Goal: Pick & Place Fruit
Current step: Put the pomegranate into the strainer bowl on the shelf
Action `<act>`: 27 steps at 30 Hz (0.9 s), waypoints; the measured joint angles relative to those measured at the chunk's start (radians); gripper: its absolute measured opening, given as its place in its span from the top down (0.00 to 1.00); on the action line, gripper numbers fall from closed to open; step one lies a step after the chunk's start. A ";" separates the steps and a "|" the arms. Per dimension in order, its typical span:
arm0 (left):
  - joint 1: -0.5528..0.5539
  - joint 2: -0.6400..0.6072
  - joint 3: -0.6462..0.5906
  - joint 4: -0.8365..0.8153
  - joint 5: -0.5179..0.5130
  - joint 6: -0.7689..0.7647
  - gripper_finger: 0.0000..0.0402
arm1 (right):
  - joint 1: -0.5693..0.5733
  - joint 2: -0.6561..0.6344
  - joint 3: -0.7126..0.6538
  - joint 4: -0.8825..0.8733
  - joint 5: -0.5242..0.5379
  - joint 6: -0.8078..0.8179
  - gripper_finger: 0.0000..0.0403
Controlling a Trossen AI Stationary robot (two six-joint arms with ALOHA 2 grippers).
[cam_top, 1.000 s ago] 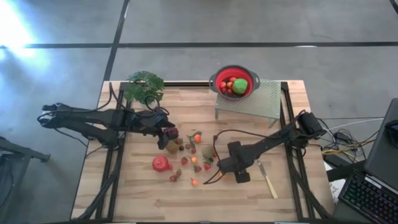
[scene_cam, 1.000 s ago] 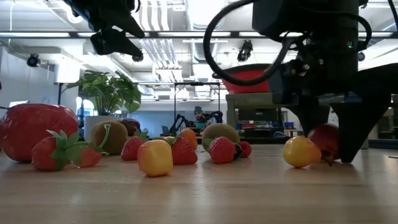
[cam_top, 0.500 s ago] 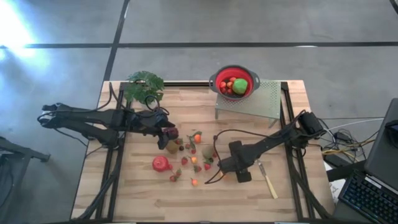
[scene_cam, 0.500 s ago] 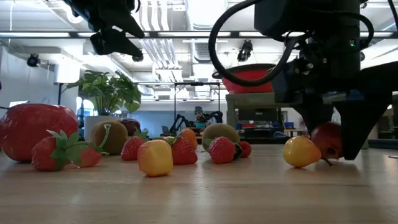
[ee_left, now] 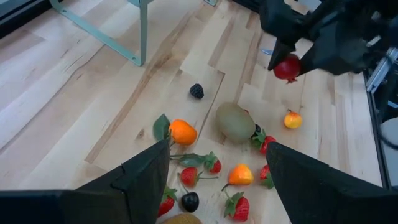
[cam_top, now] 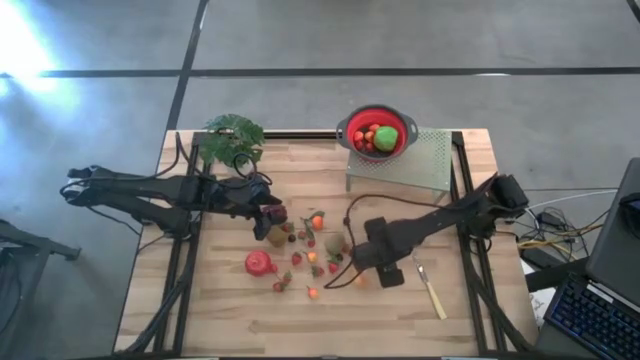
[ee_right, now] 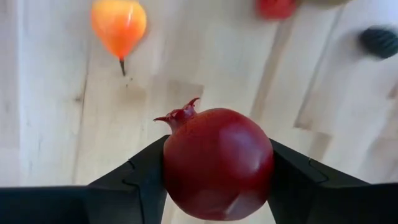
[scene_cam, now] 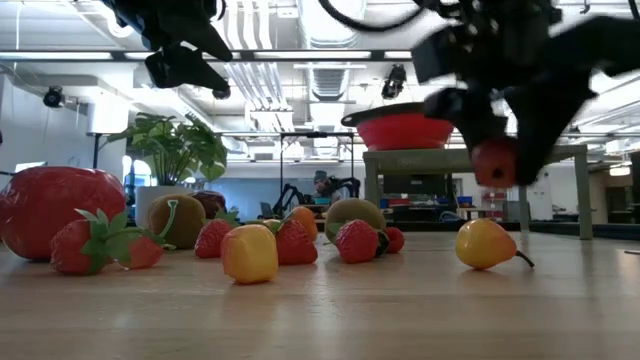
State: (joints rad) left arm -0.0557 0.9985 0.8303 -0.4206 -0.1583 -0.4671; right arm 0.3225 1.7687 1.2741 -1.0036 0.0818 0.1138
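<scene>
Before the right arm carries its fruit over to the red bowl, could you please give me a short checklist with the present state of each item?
1. Right gripper shut on the pomegranate, a finger on each side: ok.
2. Pomegranate lifted clear of the table: ok.
3. Yellow pear lying on the wood, not dragged along: ok.
4. Red bowl on the metal stand, already holding fruit, room left: cannot tell.
5. Left gripper open, raised on the far side of the fruit pile, out of the path: ok.
</scene>
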 joint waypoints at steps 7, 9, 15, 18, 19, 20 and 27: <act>0.000 0.000 0.000 0.000 0.000 0.000 0.32 | -0.052 -0.056 0.090 -0.027 0.001 -0.064 0.51; 0.000 0.000 0.000 0.001 0.000 0.000 0.32 | -0.071 -0.074 0.114 -0.034 0.004 -0.085 0.50; 0.000 0.000 0.000 0.000 0.000 0.000 0.32 | -0.154 -0.151 0.162 -0.048 0.078 -0.151 0.49; 0.000 0.000 0.000 0.000 0.000 0.000 0.32 | -0.216 -0.192 0.190 -0.047 0.082 -0.176 0.51; 0.000 0.000 0.000 0.001 0.000 0.000 0.32 | -0.240 -0.205 0.200 -0.047 0.082 -0.186 0.51; 0.000 0.000 0.000 0.001 0.000 0.000 0.32 | -0.262 -0.217 0.209 -0.046 0.082 -0.197 0.52; 0.000 0.000 0.000 0.000 0.000 0.000 0.32 | -0.436 -0.282 0.257 -0.015 0.081 -0.270 0.48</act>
State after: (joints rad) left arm -0.0555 0.9985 0.8303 -0.4205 -0.1582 -0.4671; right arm -0.1138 1.4869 1.5316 -1.0187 0.1627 -0.1558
